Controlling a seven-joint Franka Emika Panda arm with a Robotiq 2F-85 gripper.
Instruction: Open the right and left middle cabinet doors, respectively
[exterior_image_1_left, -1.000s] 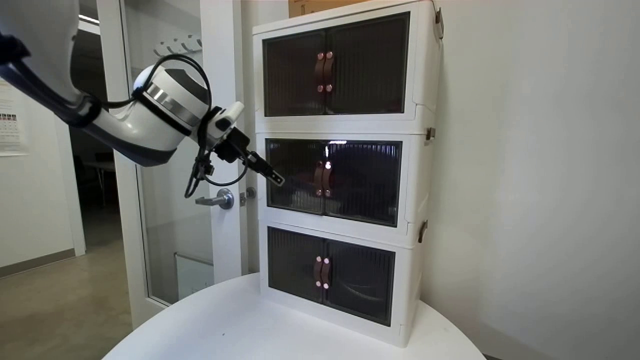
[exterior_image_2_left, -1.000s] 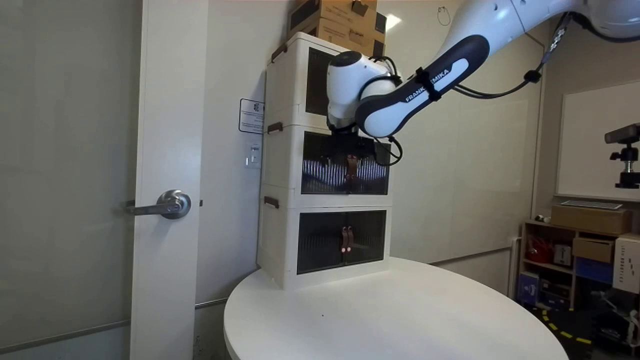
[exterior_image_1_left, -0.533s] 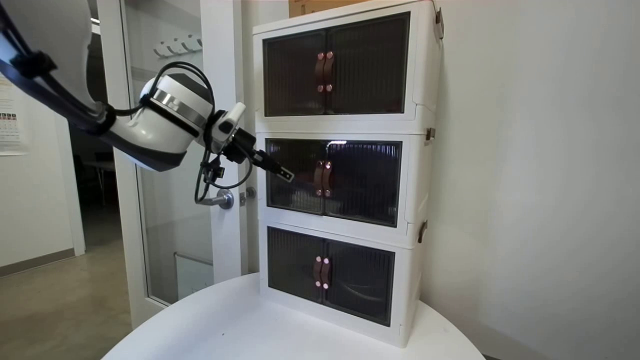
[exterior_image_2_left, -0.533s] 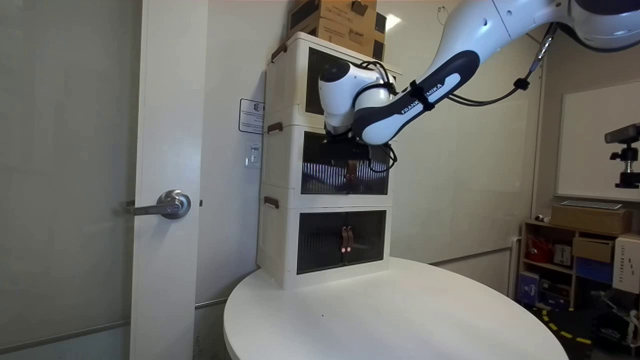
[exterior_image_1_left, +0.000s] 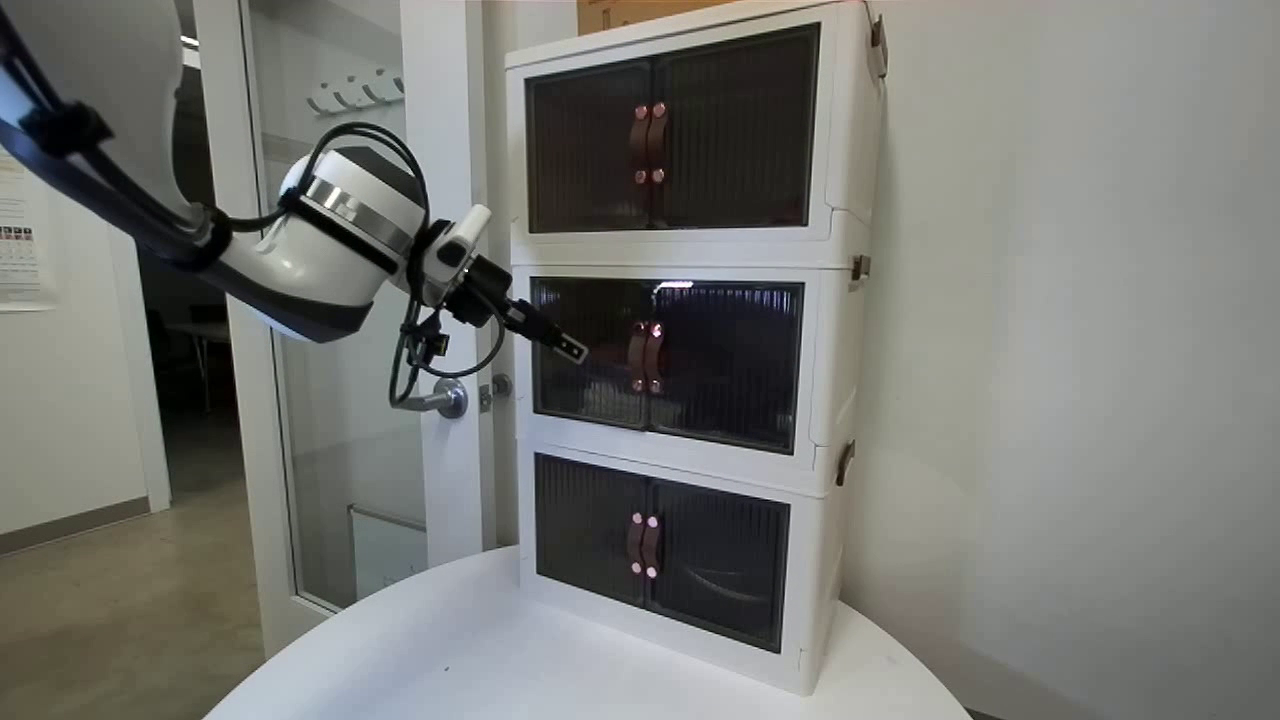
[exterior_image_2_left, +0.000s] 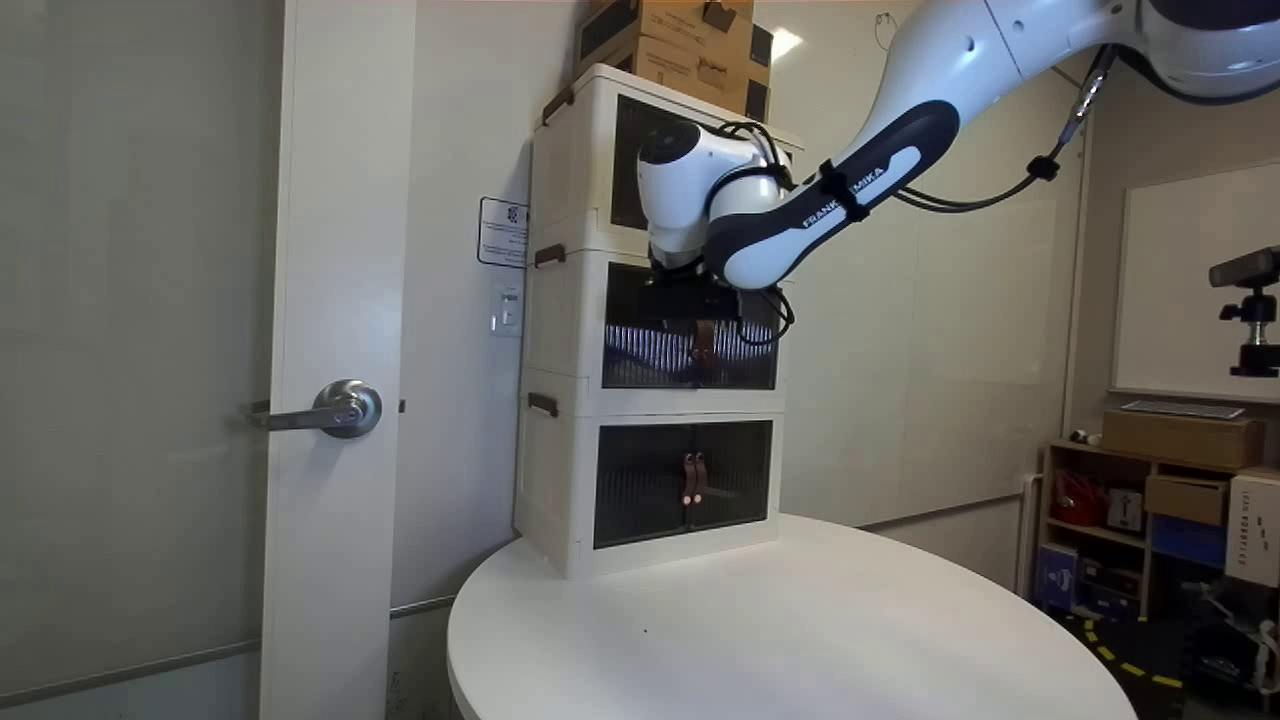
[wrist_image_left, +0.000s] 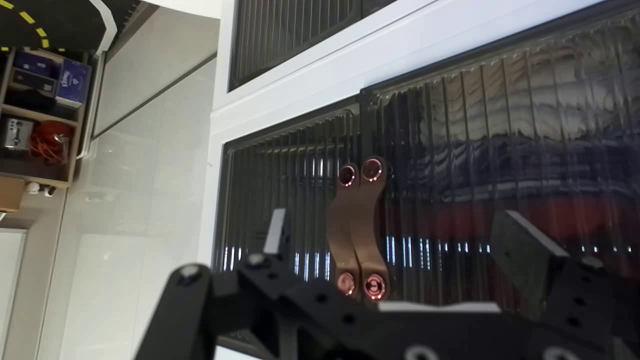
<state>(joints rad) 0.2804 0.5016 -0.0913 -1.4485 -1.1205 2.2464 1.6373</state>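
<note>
The right middle cabinet door (exterior_image_1_left: 730, 365) and the left middle cabinet door (exterior_image_1_left: 585, 300) are dark, ribbed, see-through panels, both shut. The wrist view is upside down: there the right door (wrist_image_left: 295, 185) is at picture left and the left door (wrist_image_left: 480, 120) at picture right. Their brown strap handles, right (wrist_image_left: 342, 220) and left (wrist_image_left: 368, 215), hang side by side at the middle seam. My gripper (wrist_image_left: 397, 232) is open and empty in front of them, its fingers spread on either side of both handles in the picture, apart from them. In an exterior view the gripper (exterior_image_1_left: 570, 348) overlaps the left door.
The white cabinet (exterior_image_1_left: 835, 340) stands on a round white table (exterior_image_1_left: 560, 650). Top-tier doors (exterior_image_1_left: 735, 130) and bottom-tier doors (exterior_image_1_left: 720, 560) are shut. Cardboard boxes (exterior_image_2_left: 690, 60) sit on top. A glass-panelled room door (exterior_image_1_left: 440, 480) stands beside the cabinet, a wall (exterior_image_1_left: 1080, 350) on its other side.
Between one second and half a second ago, the arm shifted slightly closer to the middle handles. Since then it looks still. The doors have not moved.
</note>
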